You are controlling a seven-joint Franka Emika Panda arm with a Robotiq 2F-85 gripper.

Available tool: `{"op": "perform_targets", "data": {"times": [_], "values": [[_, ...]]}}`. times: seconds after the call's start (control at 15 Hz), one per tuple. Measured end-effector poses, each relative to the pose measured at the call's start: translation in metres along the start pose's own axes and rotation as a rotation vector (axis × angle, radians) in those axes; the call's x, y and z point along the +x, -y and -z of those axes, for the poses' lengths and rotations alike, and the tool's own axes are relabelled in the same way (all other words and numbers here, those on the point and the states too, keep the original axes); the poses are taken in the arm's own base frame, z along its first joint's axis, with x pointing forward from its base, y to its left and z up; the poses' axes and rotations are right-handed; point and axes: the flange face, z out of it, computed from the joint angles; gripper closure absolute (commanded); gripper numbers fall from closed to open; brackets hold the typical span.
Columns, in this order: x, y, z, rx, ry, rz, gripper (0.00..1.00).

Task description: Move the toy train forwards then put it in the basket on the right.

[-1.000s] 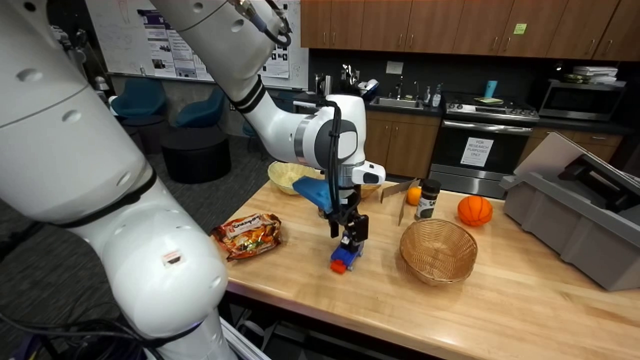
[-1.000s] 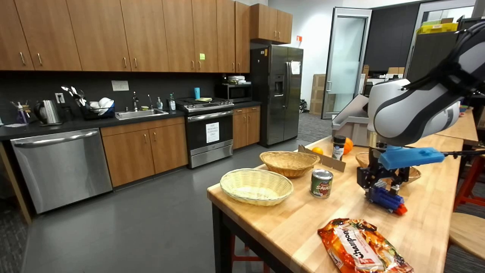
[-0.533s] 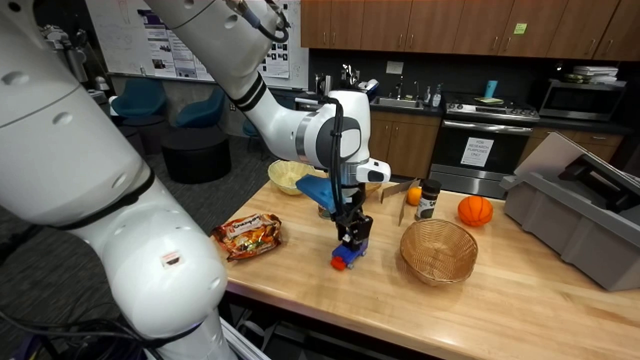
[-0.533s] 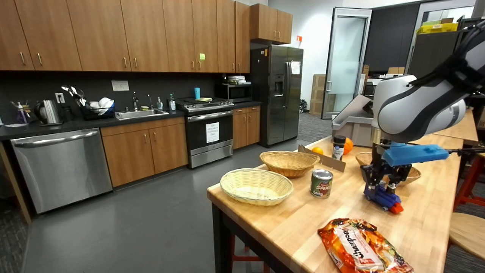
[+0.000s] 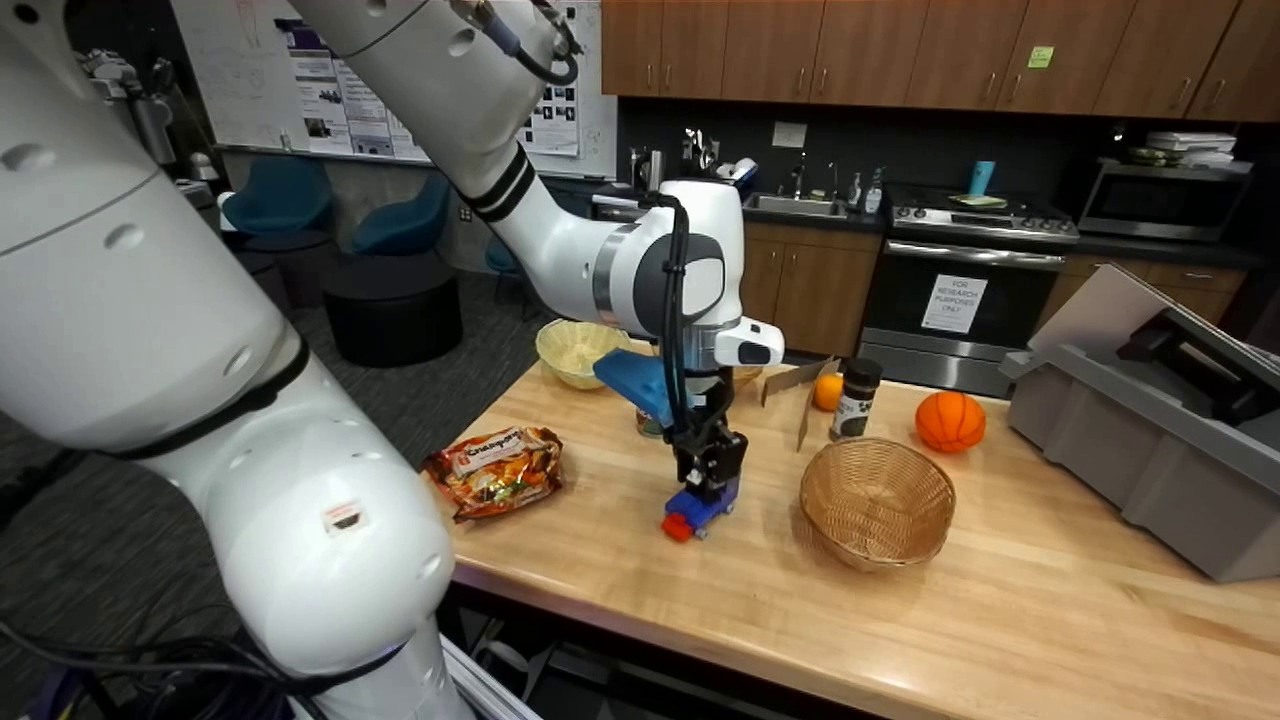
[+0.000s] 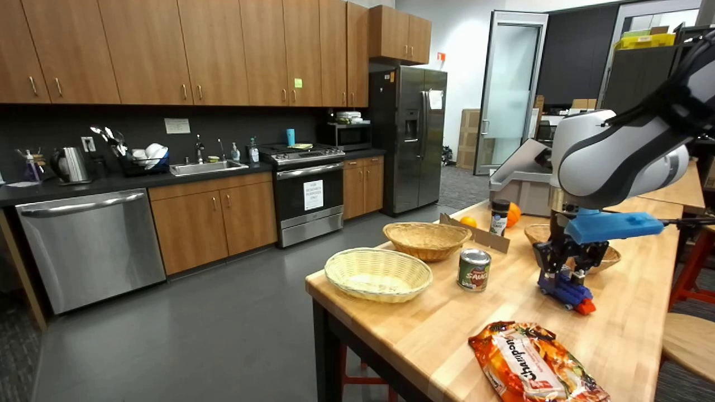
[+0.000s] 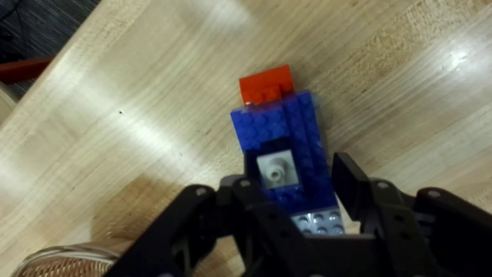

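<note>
The blue toy train [image 5: 702,508] with its red end stands at table level; it also shows in an exterior view [image 6: 565,291]. In the wrist view the train [image 7: 265,125] lies between my fingers, with a white piece on top and a grey studded end. My gripper [image 5: 708,488] points down over the train, one finger on each side; it also shows in the wrist view [image 7: 294,169]. It looks shut on the train; its lower contact is partly hidden. The round tan basket [image 5: 877,500] stands to the right, apart from the gripper; its rim shows in the wrist view [image 7: 65,261].
An orange-red snack bag [image 5: 495,470] lies at the left. A can [image 6: 473,271], a pale yellow basket [image 6: 377,276] and another wicker basket [image 6: 427,240] stand farther back. A seasoning bottle [image 5: 853,400], an orange ball [image 5: 950,420] and a grey bin [image 5: 1150,470] stand beyond the basket.
Since one second ago my gripper and the train have shifted together slightly, and the fingers look closer together. In the last half second almost nothing has moved.
</note>
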Motion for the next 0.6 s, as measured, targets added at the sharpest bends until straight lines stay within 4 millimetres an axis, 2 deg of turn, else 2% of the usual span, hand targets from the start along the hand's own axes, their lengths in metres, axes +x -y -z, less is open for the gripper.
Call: {"op": "perform_targets", "data": {"times": [0.27,0.6], "values": [[-0.004,-0.011,0.001,-0.008,0.033,-0.024,0.74],[-0.007,-0.021,0.014,-0.021,0.048,-0.03,0.74]]}}
